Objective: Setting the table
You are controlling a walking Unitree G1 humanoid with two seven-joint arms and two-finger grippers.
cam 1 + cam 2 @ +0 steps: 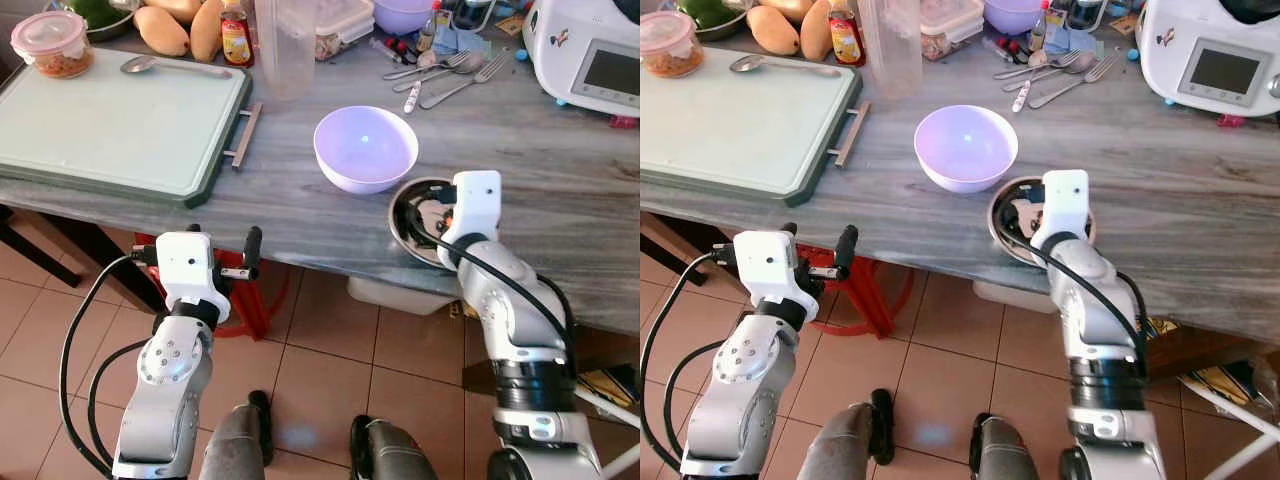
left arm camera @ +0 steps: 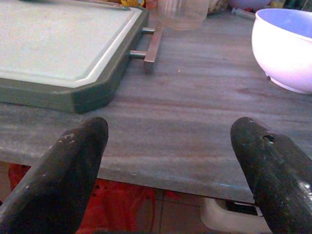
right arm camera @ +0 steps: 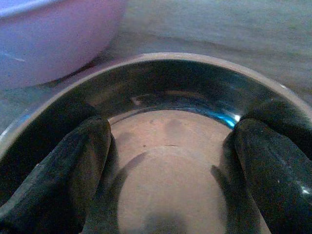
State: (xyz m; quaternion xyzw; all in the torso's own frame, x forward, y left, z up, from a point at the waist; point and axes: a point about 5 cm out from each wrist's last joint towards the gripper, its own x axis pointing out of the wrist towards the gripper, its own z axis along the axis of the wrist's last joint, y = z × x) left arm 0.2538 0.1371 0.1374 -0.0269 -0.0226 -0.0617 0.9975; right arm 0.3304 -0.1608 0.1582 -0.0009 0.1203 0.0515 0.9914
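My right hand [image 3: 168, 161] sits with both black fingers spread apart inside the shallow round steel bowl [image 1: 408, 215], gripping nothing. That bowl rests at the near edge of the grey wood-grain counter [image 1: 300, 190], just beside the lilac plastic bowl [image 1: 365, 147]. My left hand [image 2: 170, 161] hovers open off the counter's near edge, facing the pale green tray with a metal handle [image 1: 110, 125]. Forks and spoons [image 1: 445, 75] lie well back on the counter.
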